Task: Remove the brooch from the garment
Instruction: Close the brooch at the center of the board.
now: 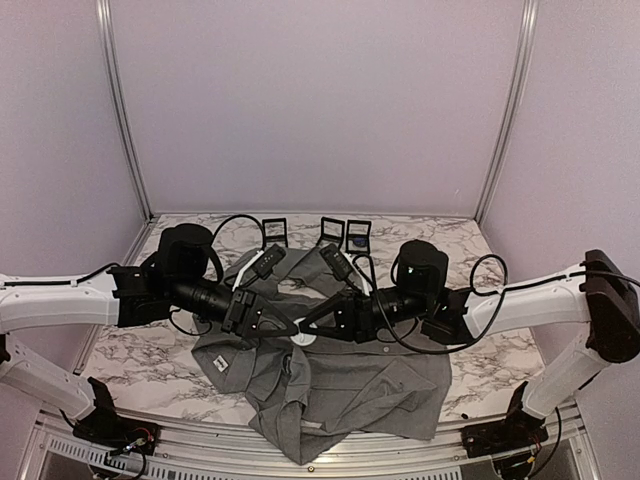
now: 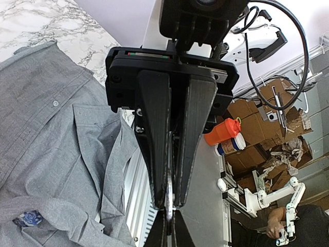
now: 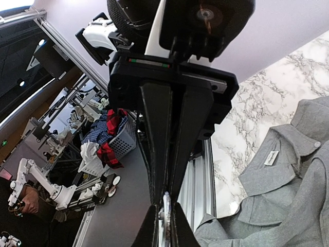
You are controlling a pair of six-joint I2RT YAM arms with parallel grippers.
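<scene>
The brooch point(image 1: 303, 338) is hanging over the middle of the shirt point(image 1: 340, 390). The left gripper point(image 2: 168, 205) and the right gripper point(image 3: 164, 210), meeting tip to tip, are both pinching its thin rim. With such a slight hold, it is risking slipping into the folds, or dragging cloth if its pin is catching.

Overhead light: bright, soft and even, falling from above; the pale walls point(image 1: 320, 100) are lit uniformly.
Shadows: diffuse dark patches beneath the arms on the garment point(image 1: 340, 385) and on the surface point(image 1: 130, 350) toward its left edge.
Glare: a small glint on the edge of the brooch point(image 2: 168, 193) between the left fingers point(image 2: 154, 134); the wall in the wrist views is nearly white.
Focus: the black fingers close to the lens are slightly soft and lose detail in their darkness; the cloth is fairly sharp.
Distortion: the frame posts point(image 1: 112, 110) lean outward at the sides of the overhead view.
</scene>
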